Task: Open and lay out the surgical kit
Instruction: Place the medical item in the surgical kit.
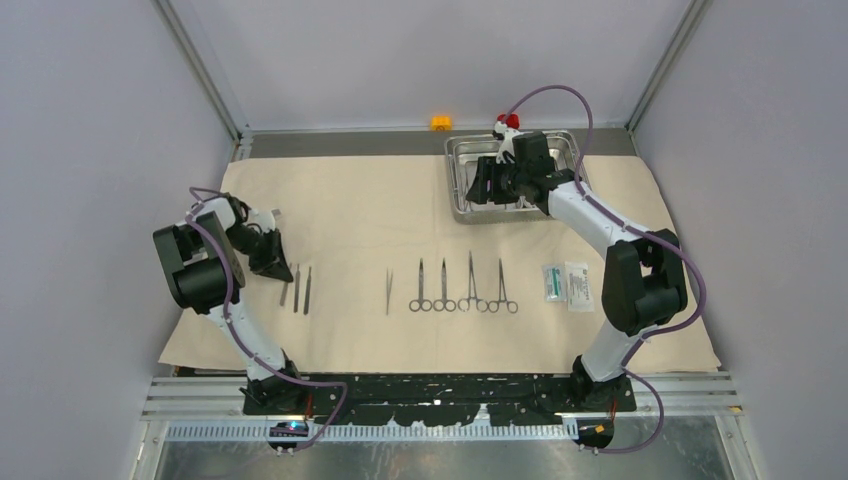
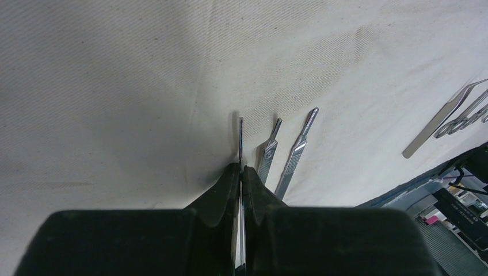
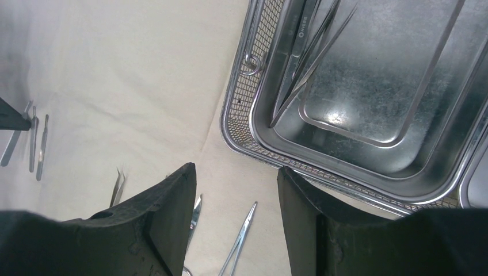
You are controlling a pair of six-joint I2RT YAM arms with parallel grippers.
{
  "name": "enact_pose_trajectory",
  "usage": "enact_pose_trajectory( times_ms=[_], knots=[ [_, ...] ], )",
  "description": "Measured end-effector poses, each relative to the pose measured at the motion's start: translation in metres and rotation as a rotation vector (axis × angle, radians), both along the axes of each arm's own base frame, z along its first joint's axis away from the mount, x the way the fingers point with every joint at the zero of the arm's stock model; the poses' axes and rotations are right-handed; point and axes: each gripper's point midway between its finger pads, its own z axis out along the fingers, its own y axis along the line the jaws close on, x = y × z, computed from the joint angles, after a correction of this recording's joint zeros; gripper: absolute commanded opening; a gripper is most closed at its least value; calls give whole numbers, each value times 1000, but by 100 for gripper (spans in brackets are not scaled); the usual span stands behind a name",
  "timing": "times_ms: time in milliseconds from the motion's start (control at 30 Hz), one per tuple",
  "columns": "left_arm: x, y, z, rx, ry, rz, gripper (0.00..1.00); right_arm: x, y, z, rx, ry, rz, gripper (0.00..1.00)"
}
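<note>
The beige cloth (image 1: 350, 200) lies spread flat. On it sit a row of straight handles (image 1: 303, 290), tweezers (image 1: 389, 290), several ring-handled clamps (image 1: 460, 290) and two packets (image 1: 567, 283). My left gripper (image 1: 281, 270) is low at the left end of the row. In the left wrist view its jaws (image 2: 241, 168) are shut on a thin straight handle (image 2: 240, 138), beside two more handles (image 2: 296, 152). My right gripper (image 1: 487, 185) hangs open and empty (image 3: 236, 169) over the left rim of the steel tray (image 3: 236, 121), which holds tweezers (image 3: 311, 52).
An orange block (image 1: 441, 122) and a red block (image 1: 511, 121) sit at the back edge behind the tray. A small black-and-blue gadget (image 1: 290, 430) lies by the left arm's base. Grey walls close in both sides.
</note>
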Motion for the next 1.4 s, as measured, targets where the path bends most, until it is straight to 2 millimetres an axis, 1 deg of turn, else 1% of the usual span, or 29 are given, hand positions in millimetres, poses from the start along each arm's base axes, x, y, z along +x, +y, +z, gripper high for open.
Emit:
enact_pose_trajectory(
  times_ms=[133,300,800,1067,1400],
  knots=[
    [0,0,0,0,1,2,11,0,0,0,5,4,-3,59],
    [-1,0,0,-2,3,4,14,0,-1,0,11,7,-6,59],
    [-1,0,0,-1,6,7,15,-1,1,1,22,11,5,59],
    [-5,6,0,40,15,2,16,-1,0,2,28,14,3,59],
    [-7,14,2,91,16,-8,20,-2,1,2,33,16,9,59]
  ],
)
